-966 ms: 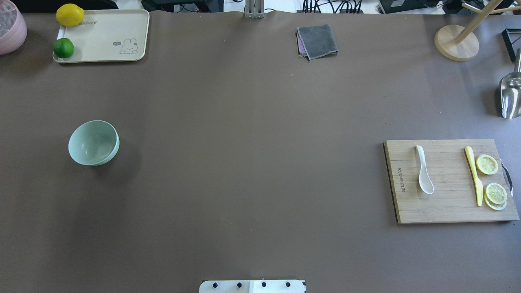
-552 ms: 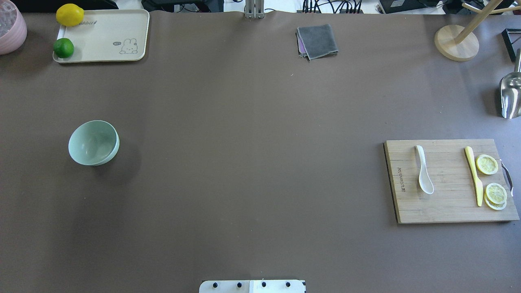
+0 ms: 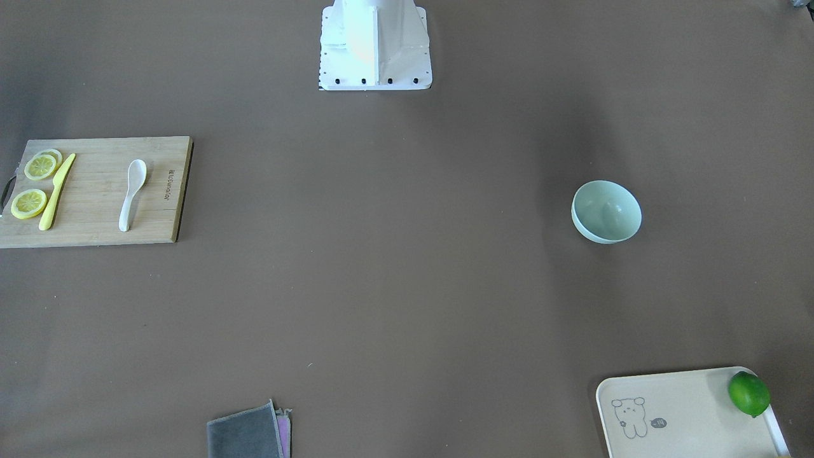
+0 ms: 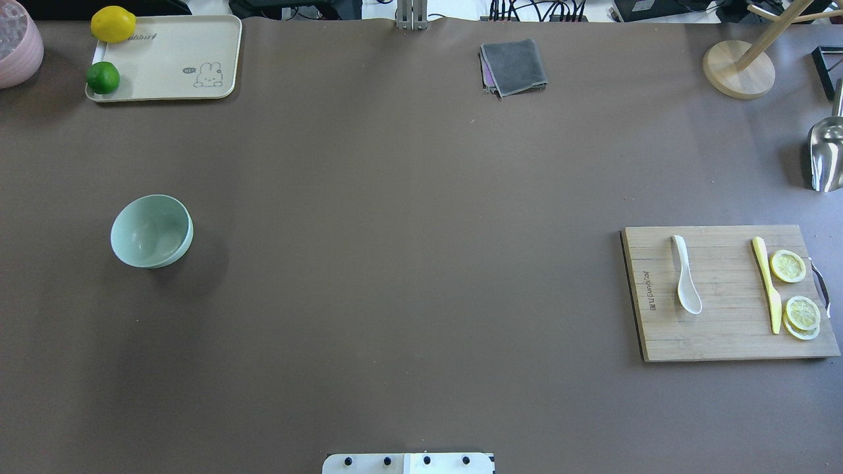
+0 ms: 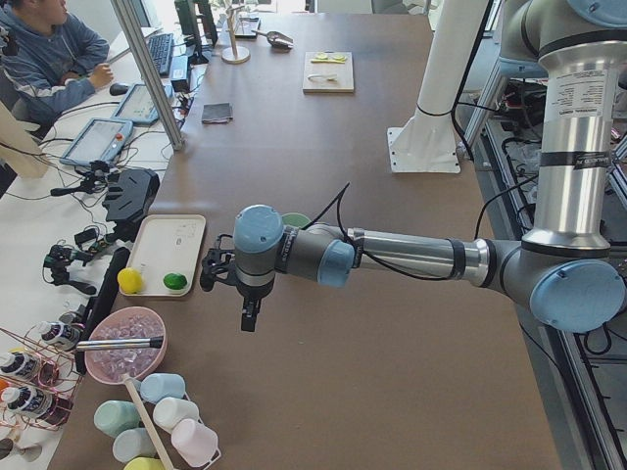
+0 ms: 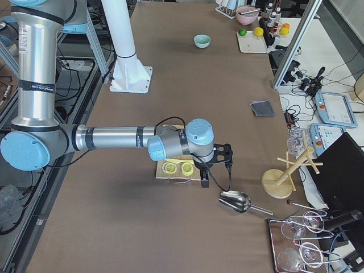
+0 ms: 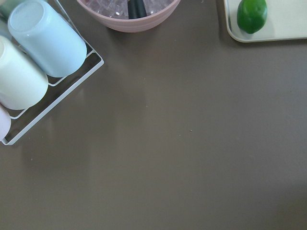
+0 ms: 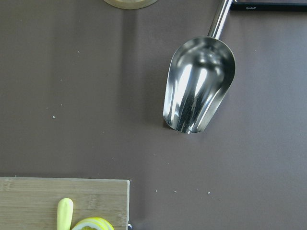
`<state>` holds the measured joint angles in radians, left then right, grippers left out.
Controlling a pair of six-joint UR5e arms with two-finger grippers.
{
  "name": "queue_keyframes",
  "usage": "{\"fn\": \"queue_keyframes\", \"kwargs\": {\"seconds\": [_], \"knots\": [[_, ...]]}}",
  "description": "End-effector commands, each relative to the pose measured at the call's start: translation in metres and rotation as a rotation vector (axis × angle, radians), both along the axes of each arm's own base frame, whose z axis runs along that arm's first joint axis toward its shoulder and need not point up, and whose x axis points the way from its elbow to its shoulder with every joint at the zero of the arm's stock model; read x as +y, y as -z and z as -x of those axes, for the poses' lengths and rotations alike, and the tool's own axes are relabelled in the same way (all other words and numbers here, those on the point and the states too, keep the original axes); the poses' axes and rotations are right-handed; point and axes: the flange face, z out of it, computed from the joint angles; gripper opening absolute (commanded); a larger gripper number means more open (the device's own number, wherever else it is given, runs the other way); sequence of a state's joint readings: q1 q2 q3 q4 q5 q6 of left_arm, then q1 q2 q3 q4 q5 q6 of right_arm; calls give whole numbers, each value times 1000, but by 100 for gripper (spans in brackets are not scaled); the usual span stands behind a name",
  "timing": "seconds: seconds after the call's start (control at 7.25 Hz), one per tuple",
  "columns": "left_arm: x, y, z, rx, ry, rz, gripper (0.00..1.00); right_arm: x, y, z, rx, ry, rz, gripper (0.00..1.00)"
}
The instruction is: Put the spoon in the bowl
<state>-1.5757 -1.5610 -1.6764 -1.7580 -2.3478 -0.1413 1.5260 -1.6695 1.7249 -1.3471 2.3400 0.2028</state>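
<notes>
The white spoon (image 4: 685, 283) lies on the wooden cutting board (image 4: 724, 336) at the table's right, scoop toward the robot; it also shows in the front-facing view (image 3: 131, 194). The mint-green bowl (image 4: 150, 232) stands empty on the table's left (image 3: 606, 212). My left gripper (image 5: 250, 313) shows only in the exterior left view, hanging above the table beside the bowl; I cannot tell if it is open or shut. My right gripper (image 6: 205, 181) shows only in the exterior right view, above the board's outer end; I cannot tell its state. Neither wrist view shows fingers.
A yellow knife (image 4: 767, 283) and lemon slices (image 4: 788, 266) share the board. A metal scoop (image 8: 199, 88) lies right of it. A cream tray (image 4: 178, 59) with a lime and a lemon, a grey cloth (image 4: 514, 66), a wooden stand (image 4: 737, 69) and a pink bowl (image 7: 129, 14) line the edges.
</notes>
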Motion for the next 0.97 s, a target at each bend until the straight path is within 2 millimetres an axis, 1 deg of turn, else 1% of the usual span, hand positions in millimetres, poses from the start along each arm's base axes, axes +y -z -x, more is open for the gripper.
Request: {"fn": "queue_keyframes", "kwargs": {"seconds": [0.0,0.14,0.28,0.41,0.55,0.69,0.83], "knots": [[-5,15,-10,39,-16,-41,98,-7,11,14,-12,31,-23,100],[-11,40,-53,59,-30,-50,97,-6,14,23,-30,51,-66,100],[-13,56,-92,89,-40,-67,97,-5,19,37,-53,80,-117,100],[-10,67,-135,128,-54,-57,97,-4,19,56,-67,123,-118,100],[-17,89,-178,162,-34,-20,98,-4,24,77,-74,165,-123,100],[-20,98,-225,103,-45,-47,98,-5,33,97,-99,172,-94,100],[-19,102,-267,69,-76,-63,98,-2,45,117,-112,186,-81,100]]}}
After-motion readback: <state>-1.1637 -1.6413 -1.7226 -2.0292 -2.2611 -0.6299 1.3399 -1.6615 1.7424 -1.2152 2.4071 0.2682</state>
